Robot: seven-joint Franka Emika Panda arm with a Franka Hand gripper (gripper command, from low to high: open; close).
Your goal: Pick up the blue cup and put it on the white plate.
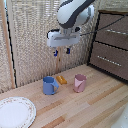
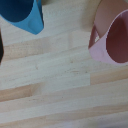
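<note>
The blue cup [image 1: 49, 86] stands upright on the wooden table, its handle toward the exterior view's right; the wrist view catches only part of the blue cup [image 2: 22, 15] at the frame's edge. The white plate [image 1: 15, 111] with a speckled rim lies near the front at the exterior view's left, with nothing on it. My gripper [image 1: 62, 51] hangs high above the table, over the space between the two cups, open, with nothing between its blue-tipped fingers [image 1: 56, 52].
A pink cup [image 1: 79, 82] [image 2: 112, 37] stands to the exterior view's right of the blue one. A small orange object [image 1: 61, 79] lies between and behind them. A dark wooden drawer cabinet [image 1: 112, 45] stands at the right; a woven screen [image 1: 30, 40] backs the table.
</note>
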